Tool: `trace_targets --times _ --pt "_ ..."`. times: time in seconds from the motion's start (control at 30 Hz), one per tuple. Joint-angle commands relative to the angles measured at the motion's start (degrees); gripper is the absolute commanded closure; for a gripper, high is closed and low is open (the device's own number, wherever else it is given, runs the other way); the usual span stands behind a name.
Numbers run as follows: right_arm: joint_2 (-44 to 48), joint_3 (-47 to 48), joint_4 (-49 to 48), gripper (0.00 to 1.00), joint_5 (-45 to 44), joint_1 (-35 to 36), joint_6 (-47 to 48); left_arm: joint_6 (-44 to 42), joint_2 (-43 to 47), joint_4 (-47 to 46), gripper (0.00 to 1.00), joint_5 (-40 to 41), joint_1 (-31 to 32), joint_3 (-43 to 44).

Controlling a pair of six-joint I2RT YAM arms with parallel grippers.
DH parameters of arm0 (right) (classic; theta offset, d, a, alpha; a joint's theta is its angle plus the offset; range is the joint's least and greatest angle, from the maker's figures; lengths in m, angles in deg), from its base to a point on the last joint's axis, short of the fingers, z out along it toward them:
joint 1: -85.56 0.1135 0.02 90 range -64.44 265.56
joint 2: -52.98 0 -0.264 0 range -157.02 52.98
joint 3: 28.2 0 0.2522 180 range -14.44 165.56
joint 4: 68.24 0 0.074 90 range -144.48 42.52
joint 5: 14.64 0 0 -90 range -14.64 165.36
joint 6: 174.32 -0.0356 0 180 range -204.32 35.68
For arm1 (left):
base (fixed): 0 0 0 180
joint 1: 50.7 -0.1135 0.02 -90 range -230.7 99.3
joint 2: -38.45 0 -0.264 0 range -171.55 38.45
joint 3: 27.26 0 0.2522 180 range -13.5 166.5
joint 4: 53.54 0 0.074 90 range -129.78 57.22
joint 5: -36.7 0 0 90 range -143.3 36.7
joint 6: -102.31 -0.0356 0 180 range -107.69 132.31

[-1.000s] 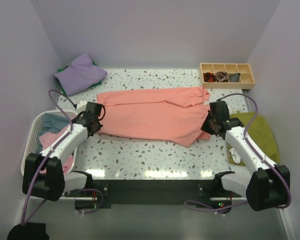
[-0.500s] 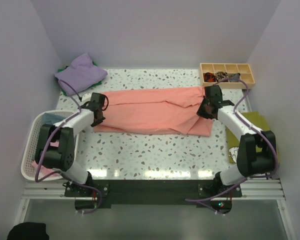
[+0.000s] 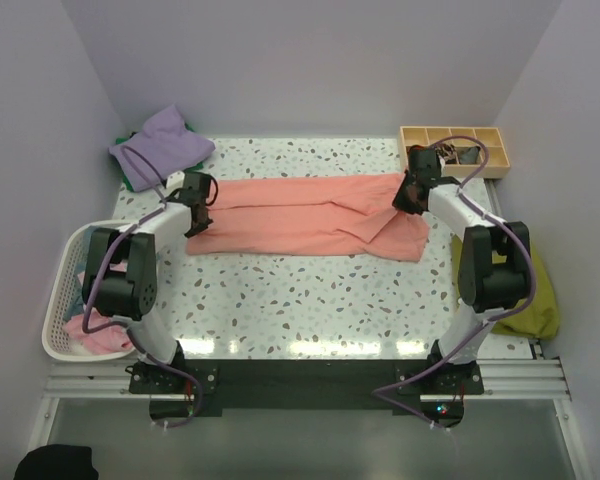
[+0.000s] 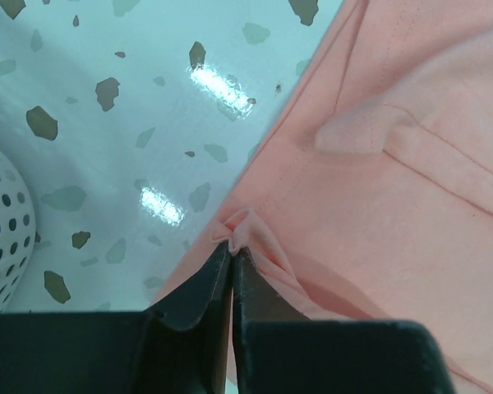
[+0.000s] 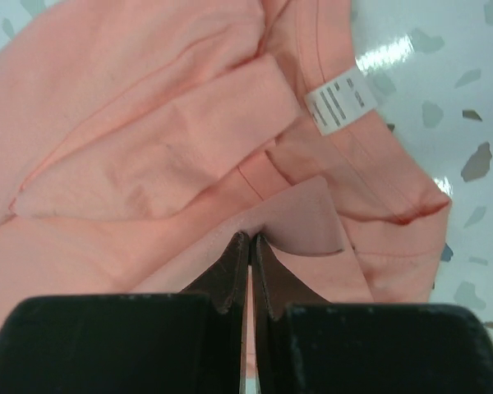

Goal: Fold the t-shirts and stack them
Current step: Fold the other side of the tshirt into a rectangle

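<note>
On the speckled table [image 3: 310, 300], seen from above, the salmon-pink t-shirt [image 3: 305, 215] lies spread in a long band, the left jaws at its left end, the right jaws at its right end. From the left wrist, the left jaws, almost together, pinch a pucker of its edge. From the right wrist, the right jaws clamp a fold of it near its white label [image 5: 338, 100].

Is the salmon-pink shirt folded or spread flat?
Folded, at least once: the salmon-pink shirt lies as a narrow band across the table, and overlapping layers show in the right wrist view.
</note>
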Motion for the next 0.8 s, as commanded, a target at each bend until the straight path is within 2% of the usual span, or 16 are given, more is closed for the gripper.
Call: trace_targets --times 0.0,0.1,0.13,0.2,0.23,0.27,0.33,0.37,0.47,0.53,0.67,0.77 --pt "-3.6 5.3 -3.8 1.0 -0.2 -0.5 1.2 -1.6 -1.3 -1.6 0.92 1.4 -0.6 2.3" --pt "-5.9 7.2 -3.1 1.0 0.0 -0.6 1.2 -1.6 -1.9 -1.4 0.91 2.0 -0.6 1.8" --pt "-6.4 7.9 -2.8 0.91 0.1 -0.6 1.4 -1.7 -2.5 -1.3 0.84 1.8 -0.6 1.9" --pt "-7.6 8.7 -3.1 0.52 0.7 -0.6 2.0 -1.8 -3.1 -1.4 0.68 1.8 -0.6 2.2" --pt "-7.6 8.8 -3.9 0.31 2.1 -0.6 3.2 -1.9 -3.4 -1.3 0.49 1.3 -0.5 2.3" --pt "-7.4 8.4 -4.3 0.26 2.5 -0.6 3.3 -1.9 -3.4 -1.4 0.35 1.4 -0.6 2.3" --pt "-5.4 7.3 -6.0 0.25 3.3 -0.7 4.1 -1.1 -2.1 -1.2 0.19 2.4 -0.6 2.1" --pt "-4.3 5.2 -6.6 0.25 3.4 -0.6 4.0 -0.9 -1.1 -1.6 0.18 2.5 -0.6 1.0" --pt "0.5 1.1 -8.3 0.25 5.0 -0.7 3.6 -1.3 3.8 -3.8 0.16 2.3 -0.4 -1.8" --pt "1.8 -0.5 -6.0 0.25 7.4 -0.7 1.9 -1.4 7.1 -5.1 0.14 0.6 -0.3 -2.9" --pt "3.3 -4.8 -7.8 0.28 17.6 -0.3 -2.2 -1.6 10.1 -5.6 0.14 -2.5 0.4 -4.3" --pt "2.9 -6.5 -9.2 0.31 19.1 0.5 -3.8 -1.9 11.0 -5.3 0.14 -3.6 1.5 -4.8"
